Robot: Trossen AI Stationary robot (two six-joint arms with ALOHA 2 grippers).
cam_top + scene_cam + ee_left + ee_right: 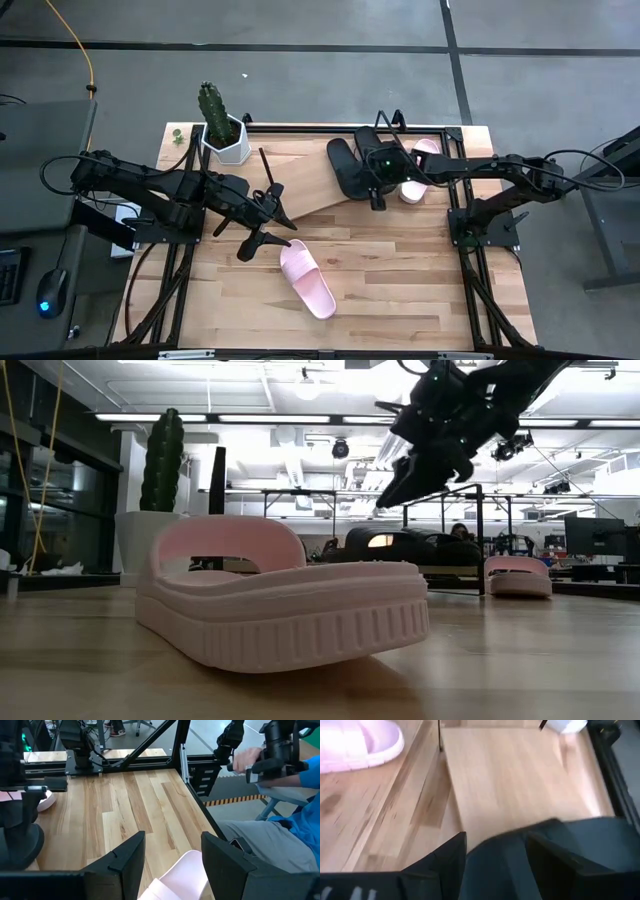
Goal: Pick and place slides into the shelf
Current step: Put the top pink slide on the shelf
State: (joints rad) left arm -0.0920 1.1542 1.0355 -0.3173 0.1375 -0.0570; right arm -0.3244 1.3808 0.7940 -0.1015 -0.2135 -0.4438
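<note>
Your left gripper (272, 215) hangs spread above the pink slide (307, 279); close off-centre and it may skate away, while the right gripper (377, 185) hovers above a black slide (350, 168), spread.

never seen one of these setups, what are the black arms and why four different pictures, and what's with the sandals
These are two robot arms at a wooden table, each ending in a two-finger gripper. One picture looks straight down from above, one sits at table height, and two come from cameras on the arms' wrists.

The left gripper hangs open well above a pink slide lying loose near the table's middle; that sandal fills the table-height picture. The right gripper is over a black slide on the shelf, a slanted light wood board at the back. Its fingers are still above the slide, not gripping it.

A second black slide and a second pink slide lie near it. A potted cactus stands at the back left.
</note>
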